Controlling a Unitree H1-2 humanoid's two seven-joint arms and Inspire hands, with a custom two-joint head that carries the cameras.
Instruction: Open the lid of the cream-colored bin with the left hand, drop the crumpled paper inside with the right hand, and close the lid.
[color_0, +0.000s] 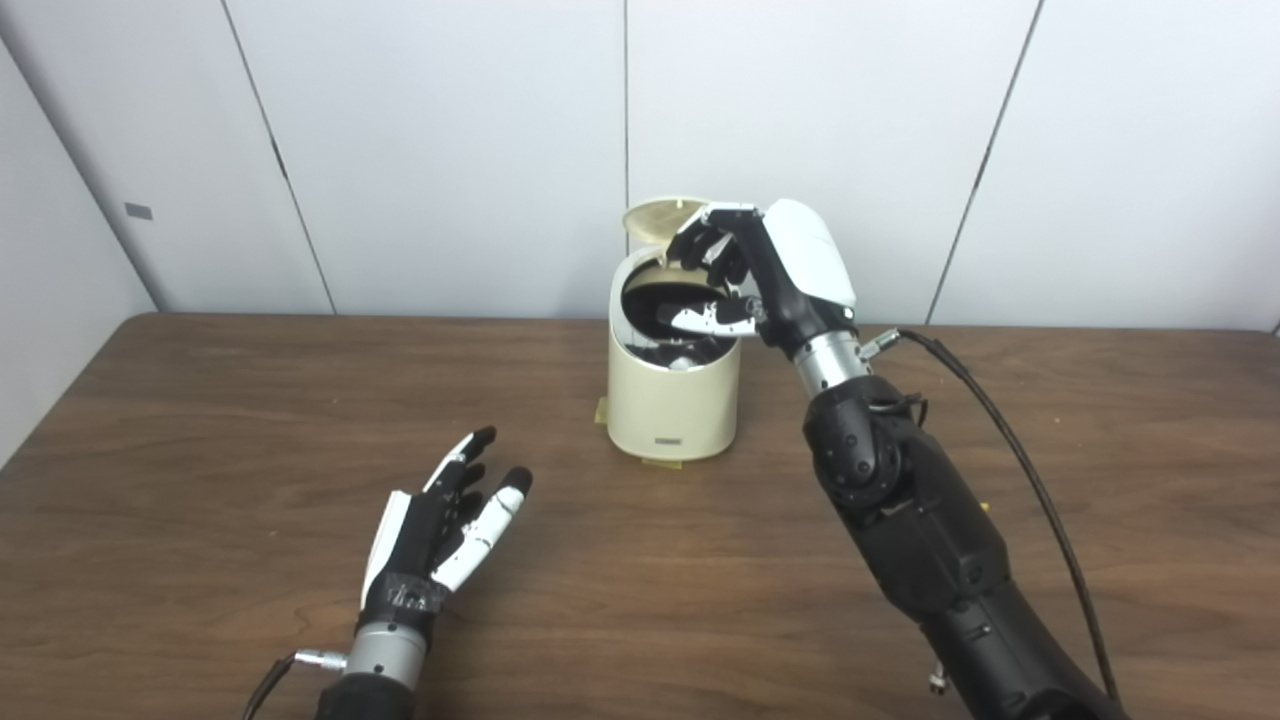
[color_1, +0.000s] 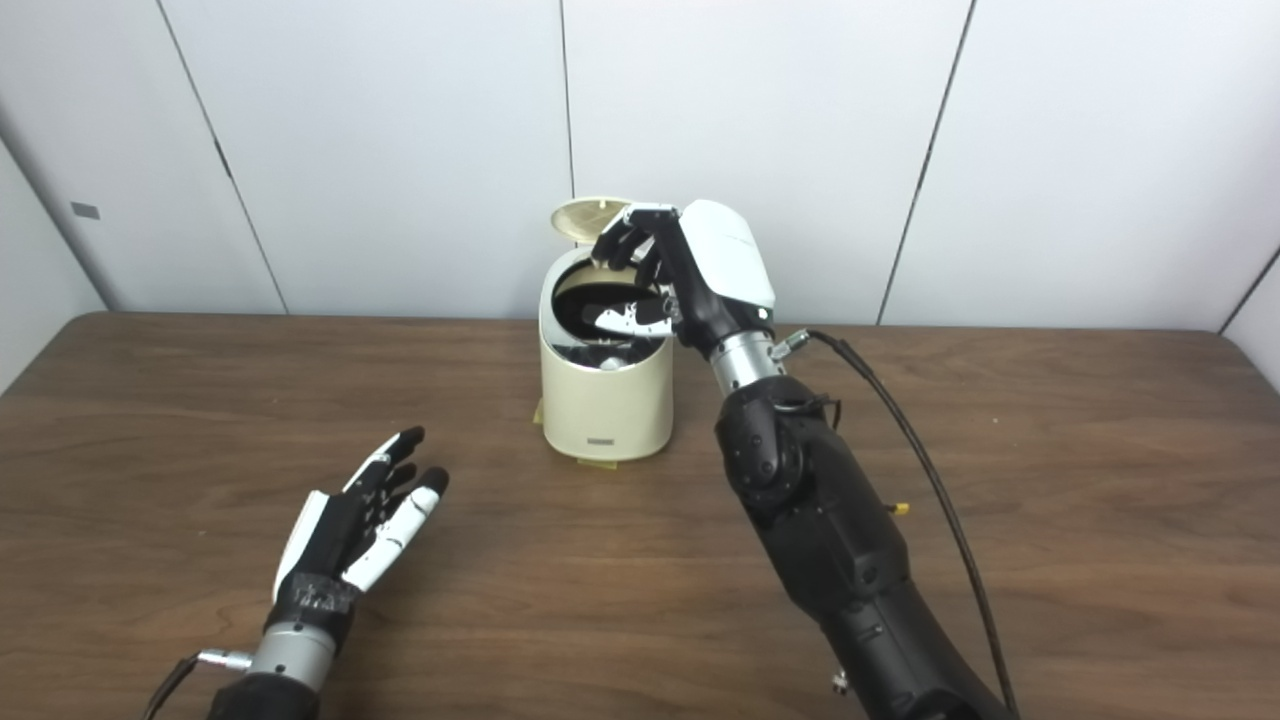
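The cream-colored bin stands at the middle of the table with its lid tipped up at the back. Inside the dark opening lies a small pale lump that looks like the crumpled paper. My right hand hovers over the bin's right rim. Its fingers curl at the lid's front edge, its thumb reaches across the opening, and it holds nothing. My left hand is held open above the table, well to the front left of the bin, fingers spread and pointing toward it.
Yellow tape marks the bin's base. A black cable runs from my right wrist down along the forearm. The brown wooden table ends at a white panelled wall just behind the bin.
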